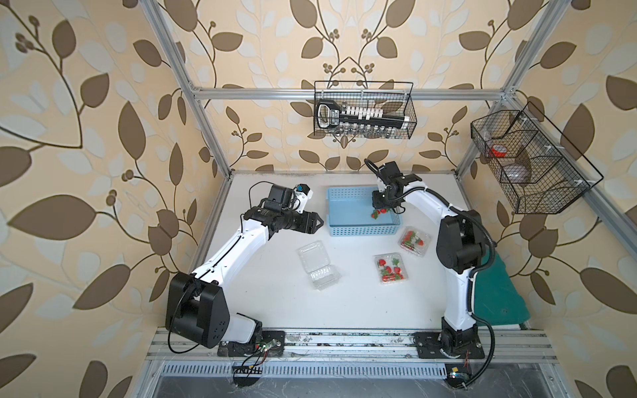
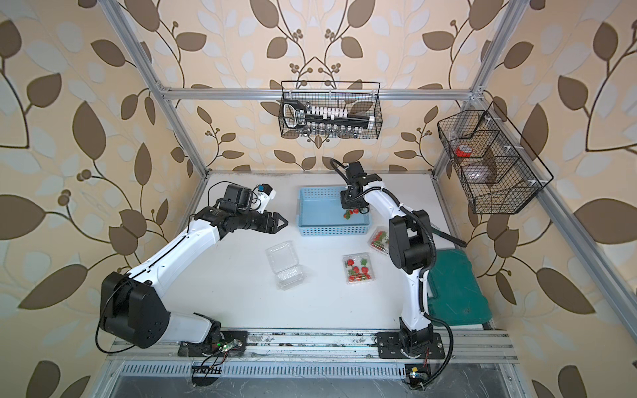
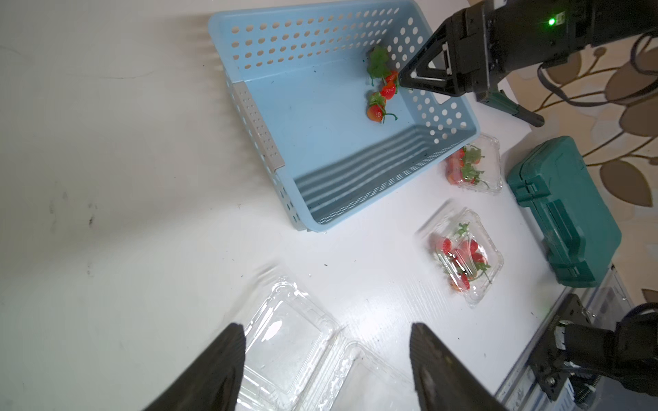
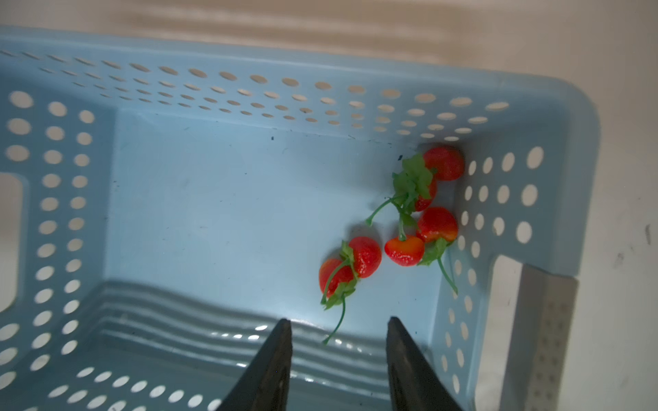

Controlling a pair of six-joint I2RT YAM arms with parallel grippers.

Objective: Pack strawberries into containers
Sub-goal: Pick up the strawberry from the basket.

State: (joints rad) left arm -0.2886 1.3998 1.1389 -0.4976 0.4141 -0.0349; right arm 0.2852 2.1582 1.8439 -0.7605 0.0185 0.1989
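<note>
- Two fingers of the right gripper (image 4: 338, 320) stand apart with nothing between them. It grips nothing and hangs inside the blue basket (image 4: 249, 89), tips pointing down toward the floor.
- Six loose strawberries (image 4: 404, 251) lie on the basket floor just ahead of those fingers, bunched into one corner, red with green tops and thin stems. In the left wrist view one fingertip sits just beside the cluster; I cannot tell whether it touches.
- Spread wide and likewise empty, the left gripper (image 3: 327, 325) hovers above the white table (image 1: 275, 310), to the left of the basket and over the open container (image 1: 319, 267).
- That open container is a clear clamshell lying unfolded on the table in front of the basket, between the two arms, with both halves bare.
- Near the right arm, the nearer filled container (image 1: 393, 268) holds several strawberries. The farther filled container (image 1: 415, 241) sits just beside the basket's front right corner and also holds strawberries.
- Beyond these, at the table's right edge, lies a green case (image 3: 562, 210).
</note>
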